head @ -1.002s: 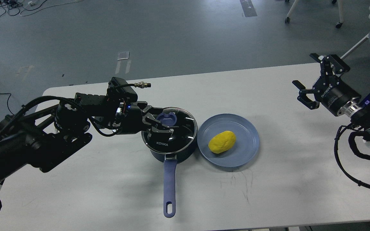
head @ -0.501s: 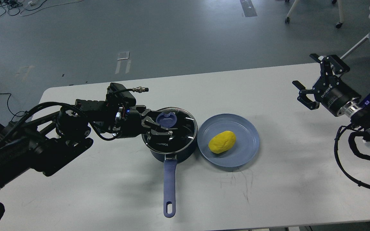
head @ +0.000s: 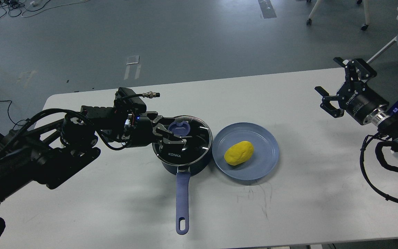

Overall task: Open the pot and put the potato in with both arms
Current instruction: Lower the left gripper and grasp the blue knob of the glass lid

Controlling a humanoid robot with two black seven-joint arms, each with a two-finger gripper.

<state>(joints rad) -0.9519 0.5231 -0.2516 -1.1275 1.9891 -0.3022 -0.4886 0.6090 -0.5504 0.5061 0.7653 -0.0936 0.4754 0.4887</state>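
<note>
- Left gripper [head: 174,132]: fingers spread wide around lid knob [head: 179,128], not visibly clamped; it has edged slightly forward again in the last half second.
- Lid [head: 192,141] sits on pot [head: 185,162]; opening not started.
- Potato [head: 239,152] on plate [head: 254,169], right of this claw.
- Right gripper [head: 337,88]: wide, unmoved, far right.

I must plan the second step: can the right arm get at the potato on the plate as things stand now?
Probably yes. The potato lies uncovered on the plate, the table between it and the open right claw is bare, and the left claw is over the pot lid.
</note>
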